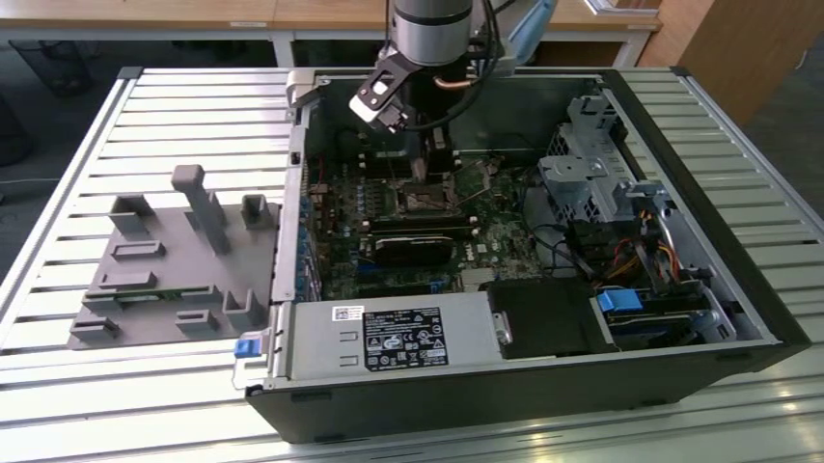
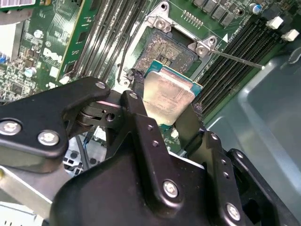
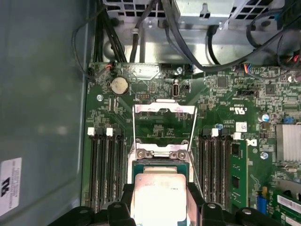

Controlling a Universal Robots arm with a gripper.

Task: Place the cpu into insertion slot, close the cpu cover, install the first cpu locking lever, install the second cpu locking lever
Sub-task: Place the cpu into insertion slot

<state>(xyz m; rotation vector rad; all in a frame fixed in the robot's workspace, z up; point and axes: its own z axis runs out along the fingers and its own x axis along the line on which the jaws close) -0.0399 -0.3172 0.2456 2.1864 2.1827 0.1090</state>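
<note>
my gripper (image 2: 167, 101) was closed on the cpu (image 2: 165, 92), pinching it by two opposite edges, and the chip hung just above the open insertion slot (image 2: 164, 49), not yet seated in it. the cpu cover (image 3: 164, 108) lay flipped open beyond the slot, so the way down looked free. to do this step well, i judged that i had to square the chip with the slot, keep it level, and lower it straight without any sliding over the contacts.
</note>
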